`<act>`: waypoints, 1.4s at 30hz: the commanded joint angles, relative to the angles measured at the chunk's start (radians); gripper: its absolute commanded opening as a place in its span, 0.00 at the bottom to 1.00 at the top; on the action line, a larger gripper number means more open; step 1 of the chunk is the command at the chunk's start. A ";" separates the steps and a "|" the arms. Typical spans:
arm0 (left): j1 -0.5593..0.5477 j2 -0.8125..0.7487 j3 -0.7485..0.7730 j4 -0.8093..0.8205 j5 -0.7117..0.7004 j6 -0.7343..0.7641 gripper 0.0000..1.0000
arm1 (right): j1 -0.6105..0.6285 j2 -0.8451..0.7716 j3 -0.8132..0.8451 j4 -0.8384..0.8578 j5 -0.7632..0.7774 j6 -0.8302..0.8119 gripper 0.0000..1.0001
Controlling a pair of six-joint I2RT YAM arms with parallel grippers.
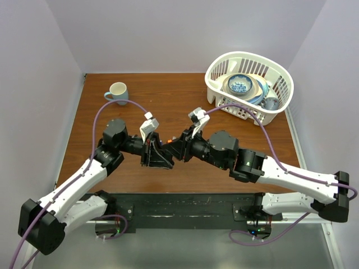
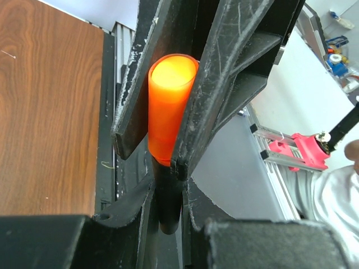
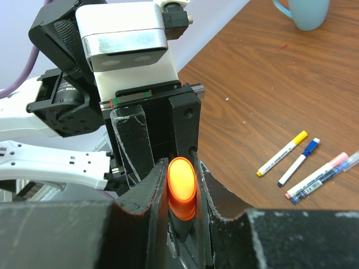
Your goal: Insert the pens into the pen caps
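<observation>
Left wrist camera, above mid-table: the left gripper (image 2: 167, 193) pinches the dark barrel of a pen (image 2: 167, 210), whose far end runs into an orange cap (image 2: 168, 106) clamped by the right gripper (image 3: 181, 168), the two arms meeting nose to nose over the wooden table (image 1: 185, 92). Four other pens (image 3: 300, 162) lie side by side on the wood, near a pale blue mug (image 3: 305, 11). A white basket (image 1: 247, 54) of dishes stands at the far right corner.

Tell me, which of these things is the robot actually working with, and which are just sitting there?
In the job:
orange cap
dark pen

Just lying about:
capped pens lying nearby
mug
white basket
dishes inside it
</observation>
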 commanded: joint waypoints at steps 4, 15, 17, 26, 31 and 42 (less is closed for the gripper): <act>0.059 0.066 0.222 0.185 -0.294 0.028 0.00 | 0.092 0.095 -0.102 -0.387 -0.383 0.048 0.00; 0.087 0.104 0.226 0.245 -0.171 0.004 0.00 | 0.098 0.080 -0.142 -0.406 -0.514 0.002 0.00; 0.093 0.103 0.234 0.241 -0.151 0.013 0.00 | 0.100 0.069 -0.168 -0.380 -0.541 0.003 0.00; 0.098 0.147 0.317 0.046 -0.148 0.140 0.00 | 0.115 0.052 -0.176 -0.480 -0.572 -0.017 0.00; 0.098 0.162 0.335 -0.046 -0.174 0.196 0.00 | 0.115 0.075 -0.152 -0.500 -0.519 0.000 0.00; 0.098 0.063 0.103 -0.156 -0.299 0.248 0.00 | 0.112 -0.091 0.072 -0.552 0.223 0.225 0.45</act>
